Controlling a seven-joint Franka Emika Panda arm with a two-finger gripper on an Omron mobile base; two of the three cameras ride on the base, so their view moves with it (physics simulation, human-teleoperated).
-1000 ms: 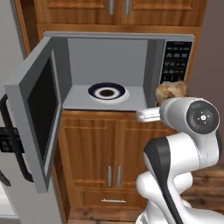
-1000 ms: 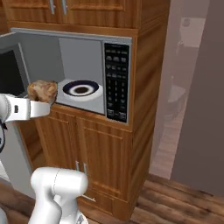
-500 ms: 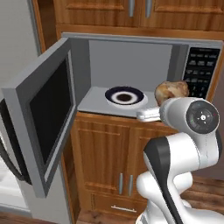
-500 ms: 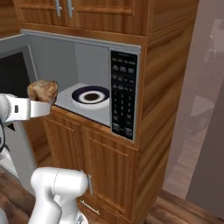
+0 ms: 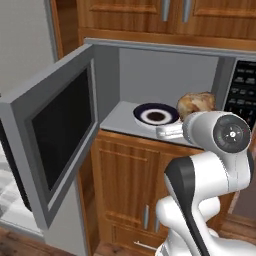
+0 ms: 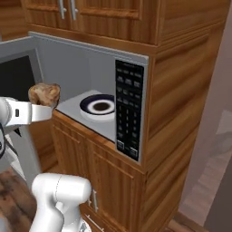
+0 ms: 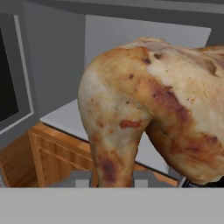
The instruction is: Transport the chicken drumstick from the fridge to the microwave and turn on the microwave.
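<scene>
My gripper (image 6: 45,103) is shut on the chicken drumstick (image 6: 44,94), a glossy golden-brown lump held in front of the open microwave (image 6: 131,68). In the left base view the chicken drumstick (image 5: 195,104) hangs at the cavity's mouth, just right of the blue plate (image 5: 156,115), with the gripper (image 5: 192,114) partly behind my arm's joint. Close up in the hand view, the drumstick (image 7: 148,109) sits between my fingertips. The microwave door (image 5: 55,140) is swung wide to the left. A light-grey fridge side (image 5: 25,45) rises at the far left.
The plate (image 6: 100,106) lies on the grey microwave floor (image 5: 120,117). A black keypad (image 6: 128,115) is on the microwave's right side. Wooden cabinet doors (image 5: 135,185) stand below and more (image 6: 90,13) above. The open door (image 6: 18,77) juts out on the left.
The whole picture has shifted and the microwave looms larger, so the base has driven closer. The drumstick stays in my gripper, now nearer the cavity opening.
</scene>
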